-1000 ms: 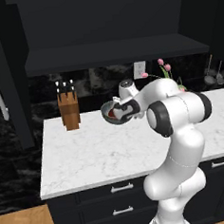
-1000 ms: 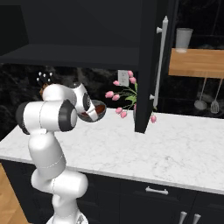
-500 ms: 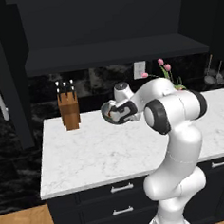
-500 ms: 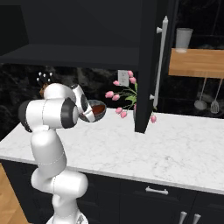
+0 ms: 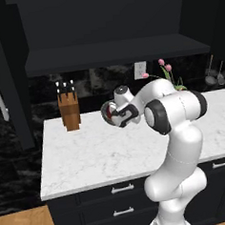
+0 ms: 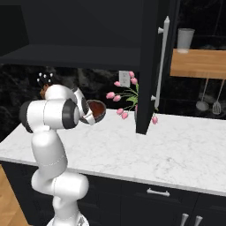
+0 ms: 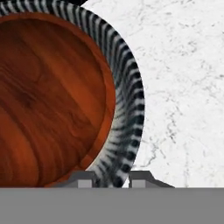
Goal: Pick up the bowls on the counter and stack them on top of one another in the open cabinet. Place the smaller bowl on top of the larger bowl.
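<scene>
Hand view: the pincer (image 7: 113, 179) clenched on the rim of the smaller bowl (image 7: 48, 96), one tip either side, white marble surface (image 7: 183, 87) beyond.

Left base view has the bowl (image 5: 109, 113) held tilted in the pincer (image 5: 115, 115), its lower side still on the surface (image 5: 89, 154). A knife block (image 5: 69, 110) stands beside the pincer toward the surface's end; pink tulips (image 6: 126, 99) and hanging utensils stand on its other side. The open cabinet (image 5: 114, 52) shelf runs above, with bare marble toward the front edge.
</scene>
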Controlling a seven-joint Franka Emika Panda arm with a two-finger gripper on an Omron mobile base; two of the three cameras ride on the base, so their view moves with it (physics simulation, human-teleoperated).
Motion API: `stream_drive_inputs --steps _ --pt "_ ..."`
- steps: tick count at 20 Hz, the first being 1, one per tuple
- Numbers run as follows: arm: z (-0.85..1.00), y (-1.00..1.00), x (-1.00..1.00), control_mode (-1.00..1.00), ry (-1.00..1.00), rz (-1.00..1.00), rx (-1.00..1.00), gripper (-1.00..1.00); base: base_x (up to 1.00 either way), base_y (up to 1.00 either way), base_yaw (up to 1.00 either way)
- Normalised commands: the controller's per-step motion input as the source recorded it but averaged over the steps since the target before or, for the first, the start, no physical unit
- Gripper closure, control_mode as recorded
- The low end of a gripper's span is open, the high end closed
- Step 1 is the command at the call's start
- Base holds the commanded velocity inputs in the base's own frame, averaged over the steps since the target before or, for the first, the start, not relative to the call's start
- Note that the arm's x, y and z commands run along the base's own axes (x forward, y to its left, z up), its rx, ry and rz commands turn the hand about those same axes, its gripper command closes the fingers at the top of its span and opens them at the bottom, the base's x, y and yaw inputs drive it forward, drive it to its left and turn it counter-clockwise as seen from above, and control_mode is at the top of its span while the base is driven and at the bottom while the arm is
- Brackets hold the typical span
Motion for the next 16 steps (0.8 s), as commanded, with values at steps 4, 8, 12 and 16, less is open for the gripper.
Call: stream_drive_inputs --steps 4,8,12,16 --pt "0.54 -0.11 -0.86 -1.0 -0.06 -0.05 0.02 1.0 0.0 0.0 0.0" --pt "0.98 -0.36 -1.0 -1.0 -0.19 -0.12 0.09 1.0 0.0 0.0 0.0" --pt "1.0 -0.26 -1.0 -1.0 -0.23 -0.1 0.09 1.0 0.0 0.0 0.0" --pt "1.0 -0.25 -1.0 -1.0 -0.23 -0.11 0.1 1.0 0.0 0.0 0.0"
